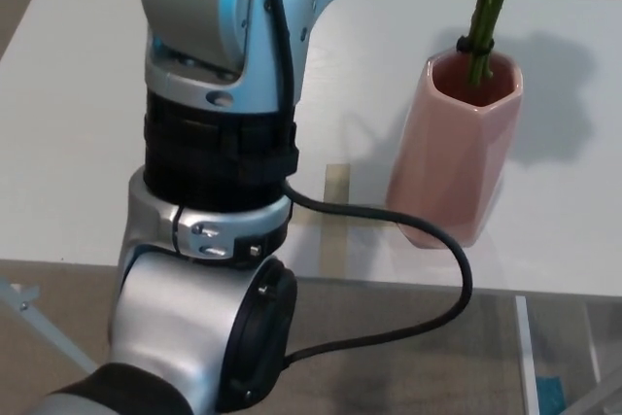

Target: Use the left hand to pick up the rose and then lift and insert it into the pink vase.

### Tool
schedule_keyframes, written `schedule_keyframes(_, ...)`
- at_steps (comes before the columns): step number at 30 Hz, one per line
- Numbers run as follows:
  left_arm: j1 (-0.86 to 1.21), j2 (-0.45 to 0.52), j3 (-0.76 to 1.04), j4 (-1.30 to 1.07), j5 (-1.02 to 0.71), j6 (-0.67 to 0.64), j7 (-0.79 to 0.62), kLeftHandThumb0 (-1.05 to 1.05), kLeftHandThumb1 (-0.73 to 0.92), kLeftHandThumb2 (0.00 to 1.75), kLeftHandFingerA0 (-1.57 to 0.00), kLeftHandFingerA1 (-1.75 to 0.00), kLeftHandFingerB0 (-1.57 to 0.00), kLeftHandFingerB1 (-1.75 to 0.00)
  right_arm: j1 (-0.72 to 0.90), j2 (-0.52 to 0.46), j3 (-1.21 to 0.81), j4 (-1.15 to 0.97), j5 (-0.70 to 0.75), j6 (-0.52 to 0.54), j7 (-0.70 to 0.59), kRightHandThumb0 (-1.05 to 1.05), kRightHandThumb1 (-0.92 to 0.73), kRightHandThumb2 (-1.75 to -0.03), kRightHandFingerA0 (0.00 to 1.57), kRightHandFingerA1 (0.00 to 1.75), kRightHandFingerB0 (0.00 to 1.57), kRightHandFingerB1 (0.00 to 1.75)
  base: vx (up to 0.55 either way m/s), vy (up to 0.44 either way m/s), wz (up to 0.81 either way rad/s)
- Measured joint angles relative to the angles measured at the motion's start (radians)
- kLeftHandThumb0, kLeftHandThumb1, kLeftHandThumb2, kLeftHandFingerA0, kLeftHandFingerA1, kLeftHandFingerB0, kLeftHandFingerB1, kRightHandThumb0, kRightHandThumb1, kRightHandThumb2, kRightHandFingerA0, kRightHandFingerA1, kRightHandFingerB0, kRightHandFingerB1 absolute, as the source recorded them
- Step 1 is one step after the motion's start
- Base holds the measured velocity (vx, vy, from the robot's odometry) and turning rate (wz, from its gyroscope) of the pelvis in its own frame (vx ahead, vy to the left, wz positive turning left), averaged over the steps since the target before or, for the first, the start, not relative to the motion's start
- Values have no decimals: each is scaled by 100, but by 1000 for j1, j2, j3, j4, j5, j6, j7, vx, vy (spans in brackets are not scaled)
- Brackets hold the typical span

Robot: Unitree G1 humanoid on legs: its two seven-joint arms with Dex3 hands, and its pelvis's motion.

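Rose stem (483, 21) in pink vase (455, 148) mouth — hand, fingers out of frame, state unknown.

The pink vase (455, 157) looks like glazed ceramic, smooth with flat facets and a soft satin shine, while the rose (483, 31) stem in its mouth is green and matt. The left arm (219, 191) has shells of smooth silver metal or painted plastic that reflect the light, a band of matt black material, and a black rubbery cable (428, 240). The tabletop (78, 143) is white, smooth and matt.
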Motion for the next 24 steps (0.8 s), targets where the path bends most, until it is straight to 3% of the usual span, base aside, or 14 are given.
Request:
schedule_keyframes(4, 10, 0, -11, 1, -2, 0, 10, -16, 80, 69, -93, -143, -84, -74, -7, 0, 3, 0, 0, 0, 0, -28, -66, -59, 71, 50, 57, 44, 0, 0, 0)
schedule_keyframes(10, 46, 2, -50, 3, 0, -7, 16, -16, 80, 68, -95, -146, -80, -85, -13, 0, 10, -1, -1, 0, 0, -28, -66, -58, 71, 50, 57, 44, 0, 0, 0)
schedule_keyframes(24, 60, 5, -124, 81, 20, -73, 18, -16, 79, 68, -97, -147, -80, -89, -19, 2, 13, -8, -1, 0, 4, -27, -66, -59, 69, 49, 55, 43, 0, 0, 0)
